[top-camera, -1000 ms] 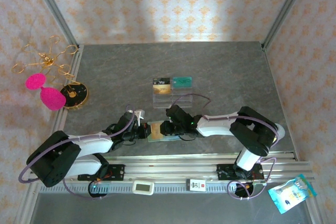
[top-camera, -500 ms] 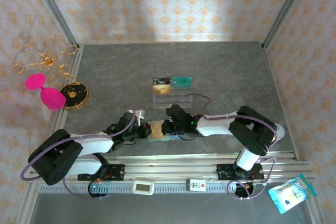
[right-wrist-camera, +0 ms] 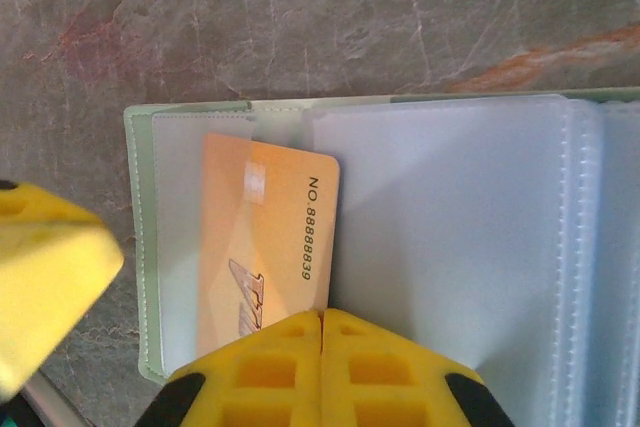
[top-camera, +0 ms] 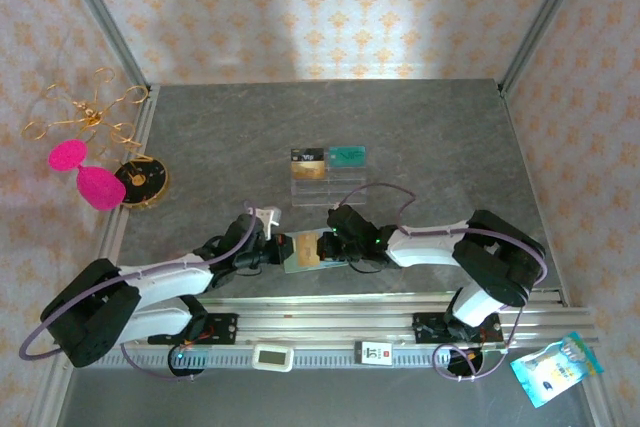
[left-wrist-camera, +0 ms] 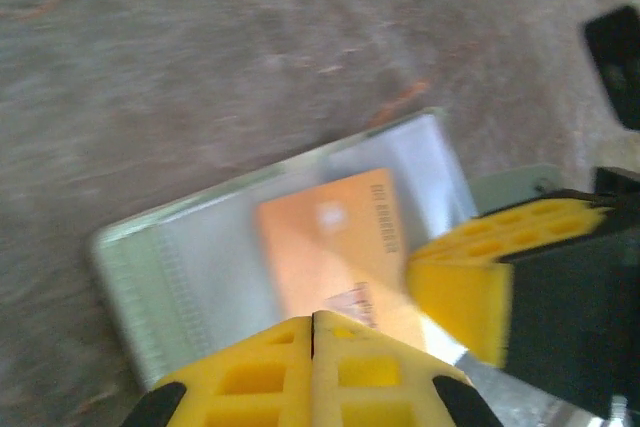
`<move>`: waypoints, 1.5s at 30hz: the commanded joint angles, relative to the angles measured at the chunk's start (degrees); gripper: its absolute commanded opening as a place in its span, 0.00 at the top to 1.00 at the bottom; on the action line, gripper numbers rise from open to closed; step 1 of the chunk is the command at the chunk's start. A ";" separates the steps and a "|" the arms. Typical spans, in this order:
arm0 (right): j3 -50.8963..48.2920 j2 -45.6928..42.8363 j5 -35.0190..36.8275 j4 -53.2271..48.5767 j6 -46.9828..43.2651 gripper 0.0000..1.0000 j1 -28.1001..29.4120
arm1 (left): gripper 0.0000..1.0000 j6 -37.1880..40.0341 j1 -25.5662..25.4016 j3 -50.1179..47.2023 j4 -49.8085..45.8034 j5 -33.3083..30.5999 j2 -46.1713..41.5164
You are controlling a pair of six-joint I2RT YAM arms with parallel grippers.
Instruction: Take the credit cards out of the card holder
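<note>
A grey marbled tabletop point(top-camera: 430, 127) with rust-coloured veins sits inside an aluminium frame, with slanted posts point(top-camera: 100, 12) at the back corners and rails point(top-camera: 330, 319) along the near edge. The walls point(top-camera: 320, 7) carry cream wallpaper with orange floral motifs. A paler patch, perhaps lamplight, falls on the back wall.

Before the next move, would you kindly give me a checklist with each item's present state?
1. Sage-green folding card holder lying open: ok.
2. Orange plastic card free of its sleeve: not ok, partly inside.
3. Right hand gripping that card: cannot tell; pads closed at its edge.
4. Left hand gripping the holder: cannot tell; pads closed at its edge.
5. Clear plastic tray in place beyond the holder: ok.
</note>
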 commanded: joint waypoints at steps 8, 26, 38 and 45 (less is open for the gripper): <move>-1.06 0.80 -0.34 1.53 0.20 1.00 0.26 | 1.00 0.88 -1.63 1.80 1.68 -1.64 10.57; -1.70 3.70 -4.78 7.96 0.12 0.85 -1.29 | 1.00 2.29 -1.88 2.15 1.43 1.47 14.29; -4.47 -2.44 0.88 4.49 -1.33 1.00 -1.82 | 1.00 1.85 -1.70 1.91 0.64 0.58 12.12; -4.31 -10.34 5.91 -5.74 -4.19 1.00 -2.01 | 1.00 1.51 -1.27 3.16 0.22 0.89 10.01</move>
